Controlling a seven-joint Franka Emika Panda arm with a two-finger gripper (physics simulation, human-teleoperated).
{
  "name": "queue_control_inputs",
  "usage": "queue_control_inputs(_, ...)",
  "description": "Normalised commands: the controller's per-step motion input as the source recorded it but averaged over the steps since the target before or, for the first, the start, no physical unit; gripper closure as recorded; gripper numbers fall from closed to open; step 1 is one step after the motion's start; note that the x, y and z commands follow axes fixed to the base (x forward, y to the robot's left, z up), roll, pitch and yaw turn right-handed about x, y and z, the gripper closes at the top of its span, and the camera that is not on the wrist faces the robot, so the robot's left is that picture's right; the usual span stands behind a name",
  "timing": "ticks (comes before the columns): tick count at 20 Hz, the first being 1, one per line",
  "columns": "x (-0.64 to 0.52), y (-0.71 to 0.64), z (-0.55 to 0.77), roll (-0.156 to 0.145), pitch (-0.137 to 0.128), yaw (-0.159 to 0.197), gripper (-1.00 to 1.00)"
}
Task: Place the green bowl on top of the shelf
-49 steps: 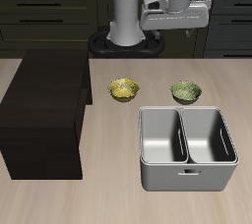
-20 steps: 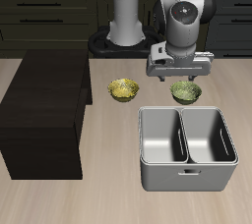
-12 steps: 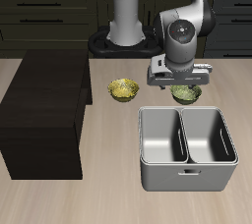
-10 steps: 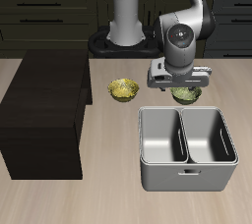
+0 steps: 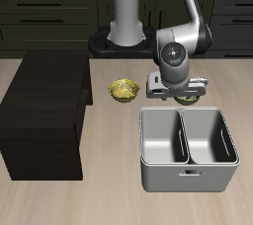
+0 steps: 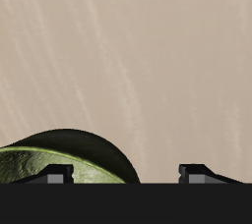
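Note:
The green bowl sits on the table just behind the grey bin, mostly hidden by my gripper, which is low over it. In the wrist view the bowl's olive rim and glossy inside show at the frame edge. The gripper is open; one fingertip lies over the bowl, the other over bare table. The shelf is the large dark cabinet with a flat top at the far side of the table from the bowl. Nothing is held.
A yellow-gold bowl sits between the shelf and the green bowl. The grey two-compartment bin stands close in front of the green bowl, toward the table's front edge. The robot's base is at the back.
The gripper has come down from high at the back to just over the green bowl. The bowl, shelf and bin have not moved.

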Motion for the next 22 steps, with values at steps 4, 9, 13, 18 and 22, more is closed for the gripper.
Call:
queue_control_inputs(4, -0.12, -0.04, 0.03, 0.039, -0.013, -0.026, 1.0)
queue_control_inputs(9, -0.06, -0.04, 0.23, 0.037, -0.041, -0.026, 1.0)
queue_control_inputs(13, -0.01, -0.04, 0.24, 0.016, -0.034, -0.004, 1.0)
queue_control_inputs(18, 0.02, -0.08, 0.48, -0.001, -0.093, 0.036, 1.0)
queue_control_inputs(22, 0.06, -0.2, 0.66, -0.02, -0.109, 0.041, 1.0)
